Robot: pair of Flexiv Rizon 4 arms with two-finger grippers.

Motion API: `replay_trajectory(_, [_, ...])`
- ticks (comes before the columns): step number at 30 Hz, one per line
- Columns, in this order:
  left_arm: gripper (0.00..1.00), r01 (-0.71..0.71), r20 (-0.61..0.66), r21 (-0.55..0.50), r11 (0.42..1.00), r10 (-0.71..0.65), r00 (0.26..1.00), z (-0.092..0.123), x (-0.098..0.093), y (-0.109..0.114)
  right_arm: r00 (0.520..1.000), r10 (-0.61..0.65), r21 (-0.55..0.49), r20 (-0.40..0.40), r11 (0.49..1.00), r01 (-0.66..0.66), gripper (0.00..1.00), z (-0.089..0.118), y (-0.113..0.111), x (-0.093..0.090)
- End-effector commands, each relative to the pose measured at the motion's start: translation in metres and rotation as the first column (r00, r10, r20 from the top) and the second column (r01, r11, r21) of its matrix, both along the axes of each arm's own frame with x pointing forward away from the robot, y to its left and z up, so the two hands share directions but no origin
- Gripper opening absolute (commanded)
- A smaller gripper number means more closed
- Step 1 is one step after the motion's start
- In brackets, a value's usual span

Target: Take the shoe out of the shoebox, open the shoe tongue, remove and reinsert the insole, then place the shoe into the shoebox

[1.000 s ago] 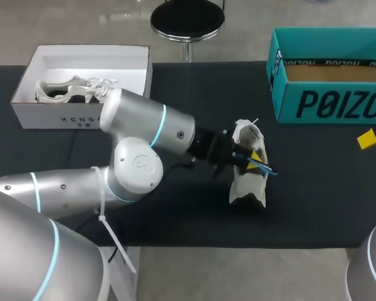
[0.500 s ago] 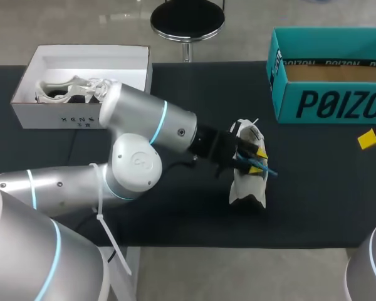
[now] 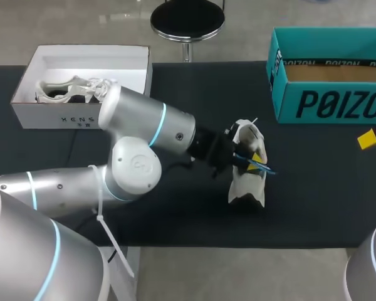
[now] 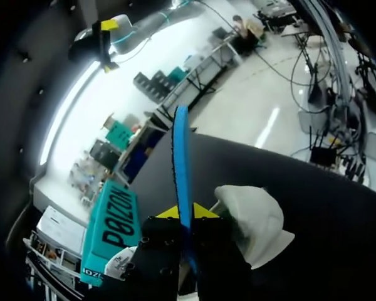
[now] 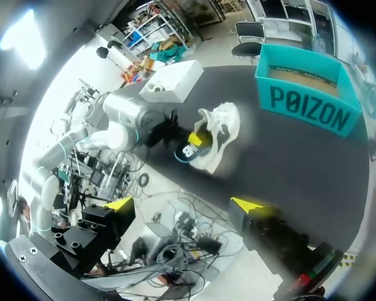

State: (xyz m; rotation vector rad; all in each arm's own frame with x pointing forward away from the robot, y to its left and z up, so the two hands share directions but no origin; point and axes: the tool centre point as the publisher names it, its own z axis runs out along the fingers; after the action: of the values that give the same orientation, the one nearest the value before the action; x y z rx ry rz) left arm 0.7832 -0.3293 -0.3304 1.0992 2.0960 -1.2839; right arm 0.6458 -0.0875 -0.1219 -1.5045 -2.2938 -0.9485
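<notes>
Head view: two shoes [image 3: 245, 185] [image 3: 69, 89], two boxes [image 3: 81, 117] [image 3: 326, 103], one blue insole [image 3: 265, 167] pinched in left jaws; right jaws gape empty.

Black table [image 3: 313, 200], matte, evenly lit

Head view: even overhead light, moderately bright. The dark bench [image 3: 313, 207] shows no glare. A short, soft shadow lies under the white shoe [image 3: 245, 188], and there is sheen on the left arm [image 3: 144, 122] casing. Left wrist view: the room beyond the bench is washed out white. Right wrist view: one blown-out patch of ceiling light, with the bench evenly lit.
</notes>
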Motion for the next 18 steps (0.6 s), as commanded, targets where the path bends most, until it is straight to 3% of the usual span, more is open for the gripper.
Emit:
replay_trajectory(1, [0.0,-0.004,0.027,0.018,1.0,0.004,1.0,-0.008,0.015,-0.005,0.999,-0.022,0.009,0.027,1.0,0.022,1.0,-0.002,-0.001,-0.01])
replay_trajectory(10, [0.0,-0.068,0.068,0.061,0.996,0.064,0.996,-0.019,0.047,-0.001,0.999,-0.022,0.009,0.027,1.0,0.022,1.0,-0.002,-0.001,-0.01])
replay_trajectory(13, [0.0,-0.067,0.052,0.059,0.996,0.064,0.997,-0.016,0.047,0.0,0.999,-0.022,0.009,0.027,1.0,0.022,1.0,-0.002,-0.001,-0.01])
replay_trajectory(18, [0.0,-0.033,0.017,0.039,0.999,0.032,0.999,-0.006,0.03,0.001,0.999,-0.022,0.009,0.027,1.0,0.022,1.0,-0.002,-0.001,-0.01])
